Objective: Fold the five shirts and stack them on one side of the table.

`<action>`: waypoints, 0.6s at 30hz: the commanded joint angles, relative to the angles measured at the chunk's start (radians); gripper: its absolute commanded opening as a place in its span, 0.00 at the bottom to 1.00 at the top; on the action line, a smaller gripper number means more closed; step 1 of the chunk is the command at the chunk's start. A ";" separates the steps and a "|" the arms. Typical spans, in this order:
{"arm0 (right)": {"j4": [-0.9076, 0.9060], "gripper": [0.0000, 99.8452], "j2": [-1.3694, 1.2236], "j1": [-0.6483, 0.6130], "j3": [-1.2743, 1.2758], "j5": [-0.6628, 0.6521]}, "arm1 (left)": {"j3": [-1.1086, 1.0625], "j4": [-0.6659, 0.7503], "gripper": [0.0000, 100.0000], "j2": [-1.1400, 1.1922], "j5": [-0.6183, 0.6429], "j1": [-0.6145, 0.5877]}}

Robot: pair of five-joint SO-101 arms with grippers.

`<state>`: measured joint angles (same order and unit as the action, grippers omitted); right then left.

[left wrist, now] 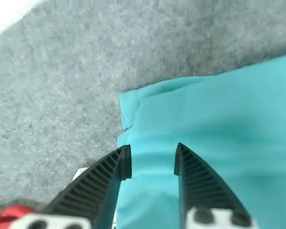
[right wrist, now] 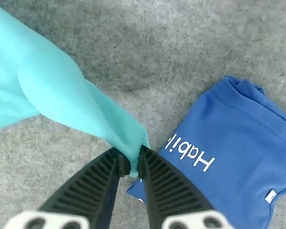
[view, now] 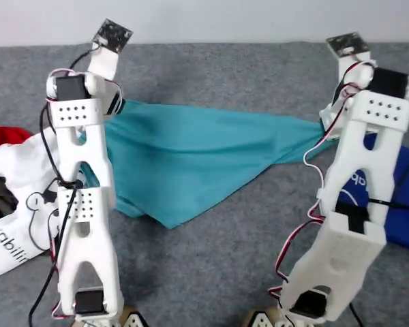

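OK, teal shirt [view: 191, 150] is stretched across upper centre, left claw [left wrist: 152, 162] part-open above one end, right claw [right wrist: 133, 164] pinched tight on the other; close the left, then keep tension even, lower both together, clear of blue shirt [right wrist: 229, 138].

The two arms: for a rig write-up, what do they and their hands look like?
Left arm and right arm: white plastic with rows of holes, black motors, red, white and black cables. Left hand and right hand: black ribbed fingers.

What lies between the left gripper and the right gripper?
The teal shirt, stretched between the left gripper and the right gripper, the right shut on one end, the left part-open above the other; the high view shows it.
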<state>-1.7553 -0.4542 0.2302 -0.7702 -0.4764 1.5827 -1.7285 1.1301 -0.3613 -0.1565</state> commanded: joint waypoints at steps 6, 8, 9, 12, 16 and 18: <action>-0.041 0.01 0.082 -0.018 -0.006 -0.006 | -0.266 -0.029 0.15 -0.308 0.015 0.060; -0.041 0.01 0.082 -0.022 -0.006 -0.006 | -0.406 -0.029 0.15 -0.407 0.015 0.089; -0.041 0.01 0.082 -0.024 -0.006 -0.006 | -0.483 -0.029 0.15 -0.459 0.015 0.104; -0.041 0.01 0.082 -0.030 -0.006 -0.006 | -0.731 -0.028 0.15 -0.628 0.015 0.160; -0.041 0.01 0.082 -0.031 -0.006 -0.006 | -1.044 -0.026 0.15 -0.821 0.015 0.230; -0.041 0.01 0.081 -0.030 -0.003 -0.006 | -1.184 -0.025 0.15 -0.893 0.015 0.262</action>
<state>-1.7553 -0.4511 0.2087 -0.7687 -0.4764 0.5900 -1.7300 0.3936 -0.3552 0.0629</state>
